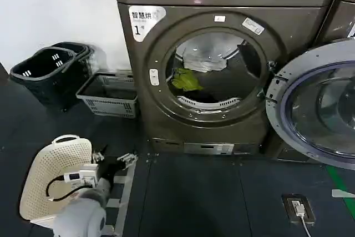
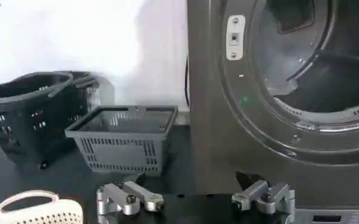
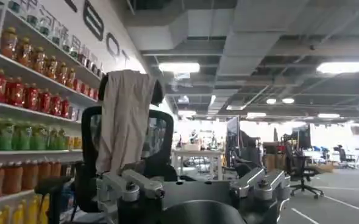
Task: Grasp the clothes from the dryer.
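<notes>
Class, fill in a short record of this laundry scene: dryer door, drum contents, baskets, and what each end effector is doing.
dryer door: door swung open to the right of the dryer
drum contents: green garment near the front lip; white cloth behind it
baskets: grey basket and black baskets left of the dryer; white basket beside the left arm
left end effector: open, low, short of the drum
right end effector: open, facing a room with shelves

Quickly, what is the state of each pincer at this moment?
Left pincer: open, holding nothing, low in front of the dryer.
Right pincer: open, holding nothing, facing the room.
</notes>
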Robot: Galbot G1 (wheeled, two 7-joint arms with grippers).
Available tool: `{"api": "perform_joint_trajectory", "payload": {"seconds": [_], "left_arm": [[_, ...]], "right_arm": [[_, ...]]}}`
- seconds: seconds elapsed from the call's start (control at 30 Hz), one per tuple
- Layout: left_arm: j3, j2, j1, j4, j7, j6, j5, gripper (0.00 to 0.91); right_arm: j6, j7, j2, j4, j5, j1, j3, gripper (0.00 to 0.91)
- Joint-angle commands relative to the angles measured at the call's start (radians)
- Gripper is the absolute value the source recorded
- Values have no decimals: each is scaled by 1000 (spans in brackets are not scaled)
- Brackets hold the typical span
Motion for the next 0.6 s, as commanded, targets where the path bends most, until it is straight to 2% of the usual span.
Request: {"api": "perform_joint_trajectory", "payload": {"seconds": [0.03, 0.6], "left_arm": [[0, -2, 0, 2, -3, 49, -6, 907], [4, -5, -1, 3, 0, 49, -9, 907]], "right_arm": [[11, 12, 0, -7, 4, 0, -4, 907], [10, 22, -2, -25, 15, -6, 15, 907]]}}
